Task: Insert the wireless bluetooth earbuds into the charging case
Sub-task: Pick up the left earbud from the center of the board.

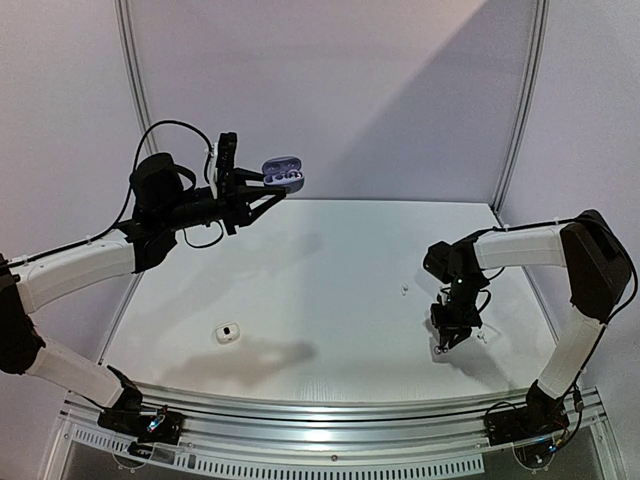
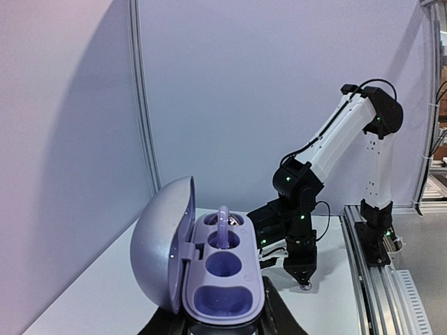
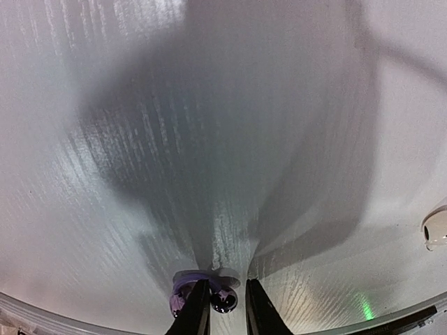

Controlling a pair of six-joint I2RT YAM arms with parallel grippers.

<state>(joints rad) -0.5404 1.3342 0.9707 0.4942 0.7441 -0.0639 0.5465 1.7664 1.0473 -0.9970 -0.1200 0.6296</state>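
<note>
high at the back left, left gripper (image 1: 262, 182) clamps the open purple charging case (image 1: 282, 172), lid swung aside, one purple earbud (image 2: 223, 227) standing in a socket. near right, right gripper (image 3: 225, 286) points down at the table (image 1: 330, 260), jaws narrow around a second purple earbud (image 3: 223, 300); cannot tell if pinched. white earbud (image 3: 434, 230) lies nearby, small white case (image 1: 227, 333) near left

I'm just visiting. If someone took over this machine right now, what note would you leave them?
Left gripper: shut on the open purple case, held aloft.
Right gripper: down at the table, fingers either side of the loose purple earbud; grip unclear.
Done: the seated purple earbud is in the case.
To do: seat the loose one; a white earbud and the white case lie on the table.
</note>
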